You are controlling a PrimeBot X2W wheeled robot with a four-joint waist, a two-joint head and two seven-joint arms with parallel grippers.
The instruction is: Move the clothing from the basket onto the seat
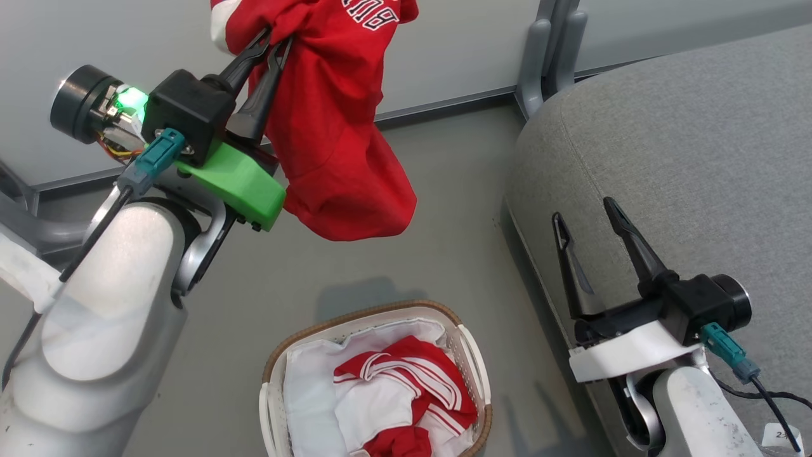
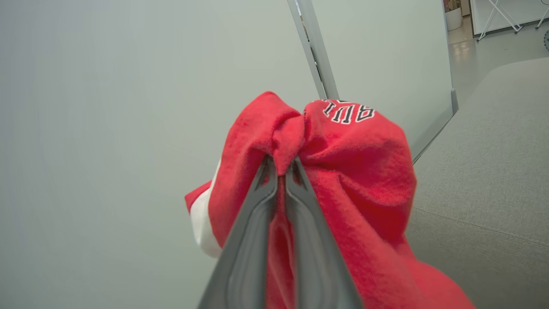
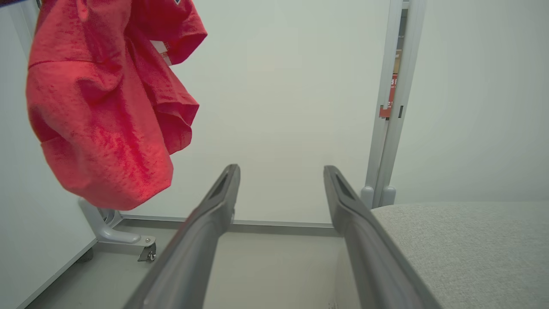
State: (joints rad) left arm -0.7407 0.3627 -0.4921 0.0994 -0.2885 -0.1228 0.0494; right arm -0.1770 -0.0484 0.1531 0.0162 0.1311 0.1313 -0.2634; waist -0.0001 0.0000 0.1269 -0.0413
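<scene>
1. While our left jaws clamp a bunched fold of the red lettered jersey (image 1: pixel 342 127), it hangs in the air above the floor (image 1: pixel 457 266), clear of the basket (image 1: pixel 380 311) and not yet over the seat (image 1: pixel 685 127).
2. Our right jaws stand wide apart, holding nothing, at the seat's near edge.
3. We judge the task less than half done: the red-and-white striped garment (image 1: pixel 406 381) lies in the basket on its white liner (image 1: pixel 304 393), and neither garment is on the seat yet.
</scene>
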